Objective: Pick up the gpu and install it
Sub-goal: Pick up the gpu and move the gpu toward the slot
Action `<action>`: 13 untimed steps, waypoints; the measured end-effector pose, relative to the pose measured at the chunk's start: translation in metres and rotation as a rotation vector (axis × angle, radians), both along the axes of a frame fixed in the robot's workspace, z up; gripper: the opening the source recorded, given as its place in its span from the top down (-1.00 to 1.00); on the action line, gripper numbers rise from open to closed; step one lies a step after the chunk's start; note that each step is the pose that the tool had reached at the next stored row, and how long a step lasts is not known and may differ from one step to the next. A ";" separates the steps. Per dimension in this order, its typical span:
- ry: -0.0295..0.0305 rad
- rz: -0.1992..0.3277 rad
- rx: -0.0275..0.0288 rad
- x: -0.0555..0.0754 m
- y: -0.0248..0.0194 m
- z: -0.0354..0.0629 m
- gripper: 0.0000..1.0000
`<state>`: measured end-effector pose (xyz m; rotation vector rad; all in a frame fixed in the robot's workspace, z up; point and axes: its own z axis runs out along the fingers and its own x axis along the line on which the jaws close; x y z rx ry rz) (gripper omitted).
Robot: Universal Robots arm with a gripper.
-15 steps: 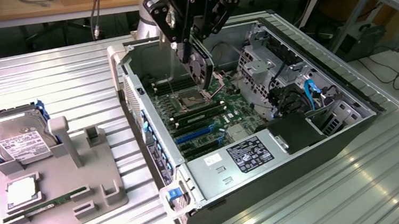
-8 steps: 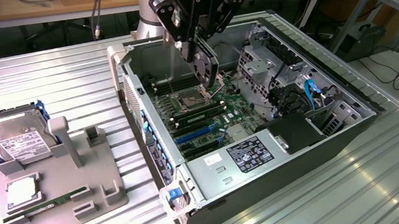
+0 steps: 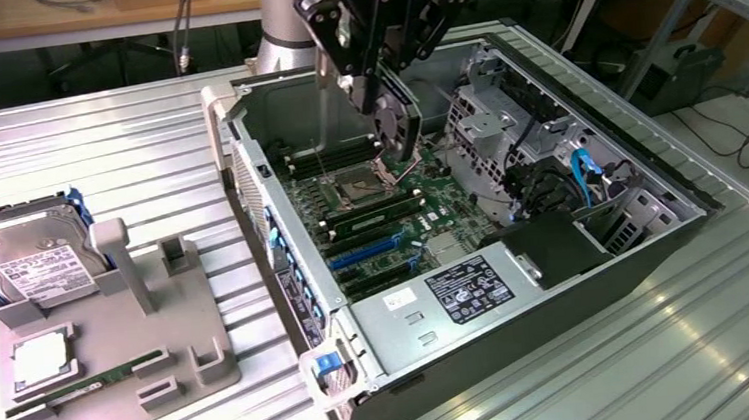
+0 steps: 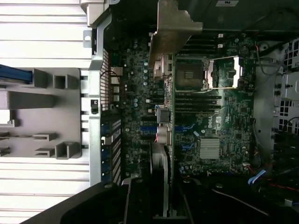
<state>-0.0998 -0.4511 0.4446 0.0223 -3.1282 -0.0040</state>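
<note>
My black two-fingered tool [image 3: 385,99] pinches the thin dark gpu card with its pale metal bracket [image 3: 404,142], which reaches out lengthwise to the side of it, above the green motherboard [image 3: 448,204].

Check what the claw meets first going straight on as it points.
Likely the motherboard: the claw points down into the open case, and the gpu it holds would touch down first. Depth is unclear.

gpu [image 4: 163,116] dark, bracket [image 4: 173,28] silver-beige | motherboard [image 4: 224,116] green | tray [image 3: 156,327] grey
</note>
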 end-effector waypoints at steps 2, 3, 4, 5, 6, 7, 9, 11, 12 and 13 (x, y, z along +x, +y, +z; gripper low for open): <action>0.0000 0.000 0.0000 0.002 0.0000 0.0000 0.45; 0.0000 0.000 0.0000 0.003 0.0000 0.0000 0.45; 0.0000 0.000 0.0000 0.004 0.0000 0.0000 0.45; 0.0001 0.000 0.0000 0.004 0.0000 0.0000 0.45; 0.0000 0.000 0.0000 0.006 0.0000 0.0000 0.45; 0.0000 0.000 0.0000 0.007 0.0000 0.0000 0.45; 0.0000 0.000 0.0000 0.009 0.0000 0.0000 0.45; 0.0000 0.000 0.0001 0.010 -0.0001 0.0000 0.45; 0.0000 0.000 0.0000 0.010 0.0000 0.0000 0.45; 0.0000 0.000 0.0000 0.010 0.0000 0.0000 0.45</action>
